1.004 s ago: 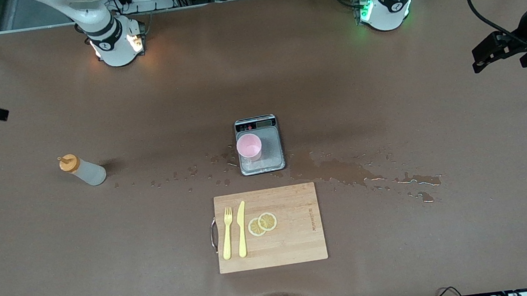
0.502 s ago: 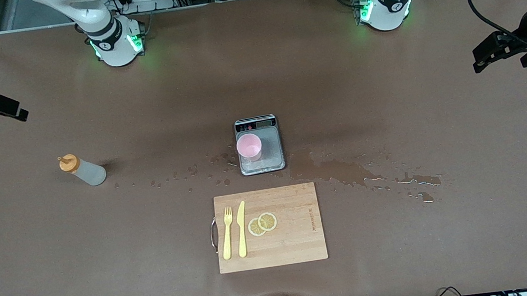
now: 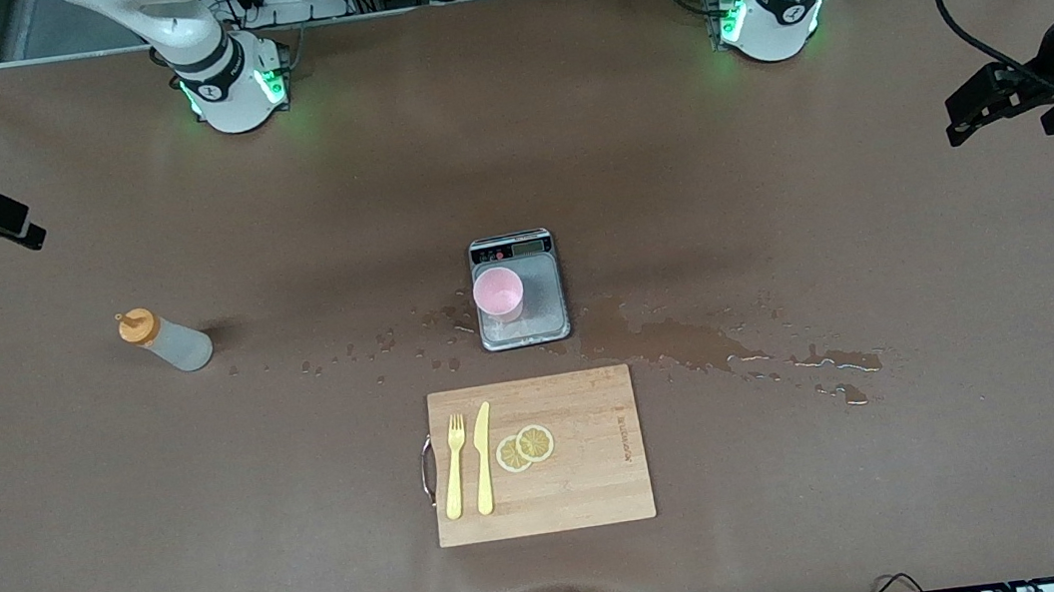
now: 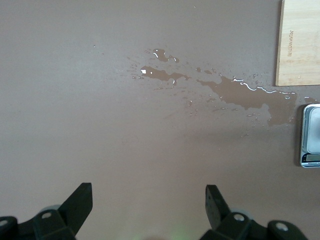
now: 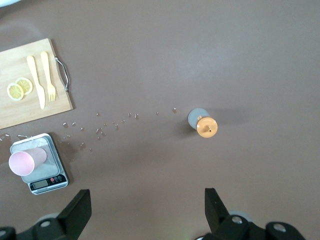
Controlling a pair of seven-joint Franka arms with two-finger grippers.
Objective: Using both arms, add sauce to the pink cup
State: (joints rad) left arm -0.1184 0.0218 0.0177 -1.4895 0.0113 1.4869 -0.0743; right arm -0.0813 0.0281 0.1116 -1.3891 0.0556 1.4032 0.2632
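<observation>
While both arms waited high at the table's ends, the pink cup (image 3: 498, 294) stood on the grey scale (image 3: 519, 289) at mid-table, and the sauce bottle (image 3: 165, 341) stood upright, well apart from it toward the right arm's end. The right gripper (image 5: 146, 212) hung above bare table near the bottle, fingers spread wide and empty. The left gripper (image 4: 149, 207) hung over its own end, fingers likewise wide apart, holding nothing, with a wet spill (image 3: 694, 346) near the scale.

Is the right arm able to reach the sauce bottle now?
Probably yes. The right gripper hangs open over bare table at its own end, and the sauce bottle stands upright there with nothing beside it, apart from the scale.
</observation>
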